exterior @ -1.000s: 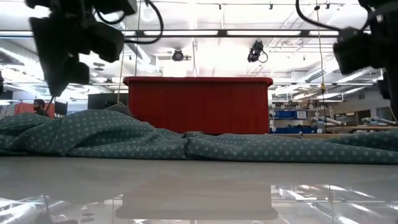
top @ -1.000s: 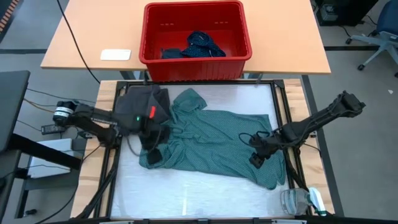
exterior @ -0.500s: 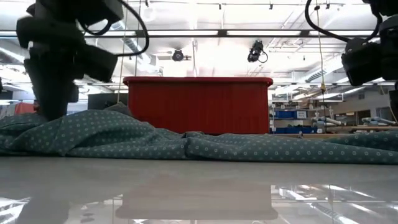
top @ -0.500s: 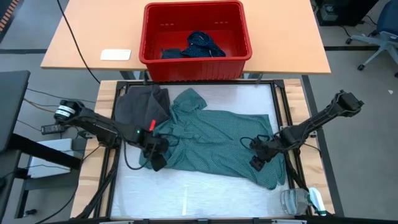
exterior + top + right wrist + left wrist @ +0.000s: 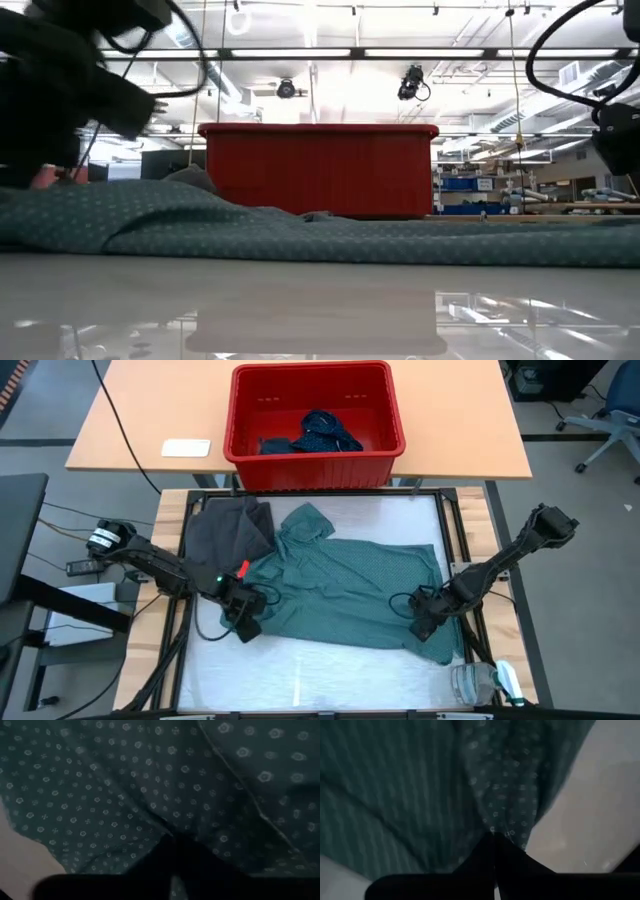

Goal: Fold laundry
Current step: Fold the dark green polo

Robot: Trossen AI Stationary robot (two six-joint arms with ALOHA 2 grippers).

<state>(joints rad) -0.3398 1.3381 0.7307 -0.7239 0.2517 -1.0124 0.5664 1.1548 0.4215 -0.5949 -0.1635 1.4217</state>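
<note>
We've got the teal dotted shirt (image 5: 345,585) spread crumpled on the tabletop (image 5: 320,670), w/ a charcoal garment (image 5: 228,528) at its far-left corner; more laundry sits in the red basket (image 5: 315,455); left hand (image 5: 243,622) is pressed together, pinching the shirt's near-left edge; right hand (image 5: 424,625) likewise pinches cloth at the near-right edge; fabric looks light, limp, prone to bunching, so we judge edges and corners the best holds, pulled taut btwn both hands.

Both arms reach low and inward; left tool (image 5: 246,622) and right tool (image 5: 424,624) have fingers pinched together.
</note>
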